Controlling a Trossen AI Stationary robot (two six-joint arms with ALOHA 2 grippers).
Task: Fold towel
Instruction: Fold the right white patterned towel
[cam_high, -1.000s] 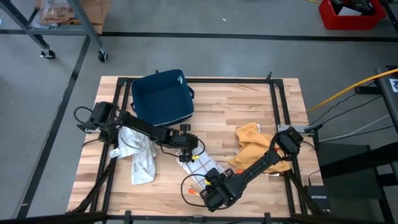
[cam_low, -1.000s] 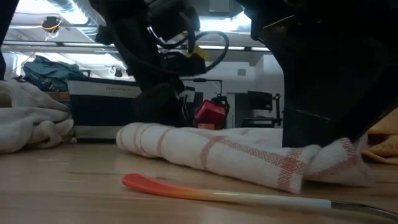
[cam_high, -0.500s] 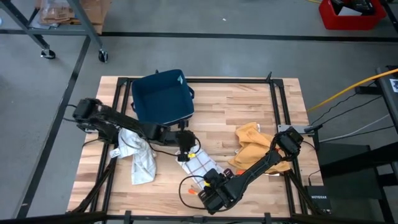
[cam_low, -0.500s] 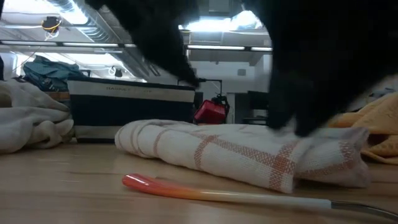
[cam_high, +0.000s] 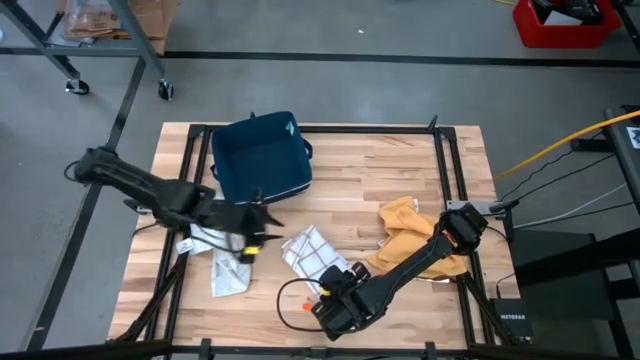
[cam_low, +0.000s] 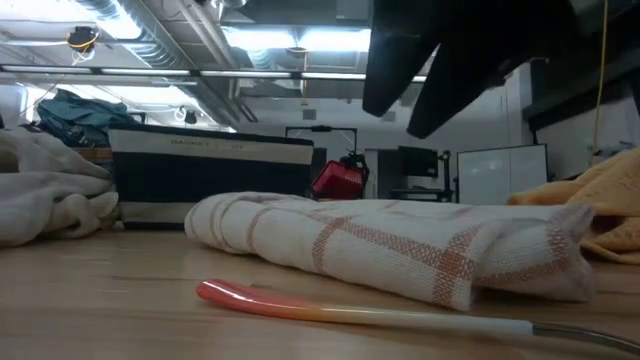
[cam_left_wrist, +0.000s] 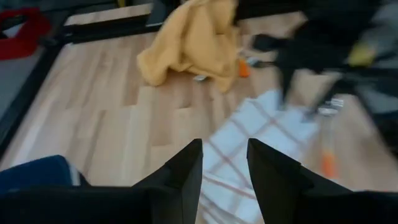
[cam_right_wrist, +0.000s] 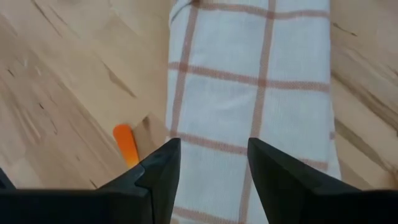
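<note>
White checked towel (cam_high: 312, 250) is lying folded mid-table from above, the left gripper (cam_high: 262, 218) hanging just beside it and the right gripper (cam_high: 340, 300) hovering at its near end, both released and empty. Low down, the towel (cam_low: 400, 250) is sitting bunched behind an orange-tipped utensil (cam_low: 300, 305). Wrist views are showing parted fingers over cloth; pressing layers flat should neaten the fold. Earlier, the left gripper was touching it; now it is retreating.
</note>
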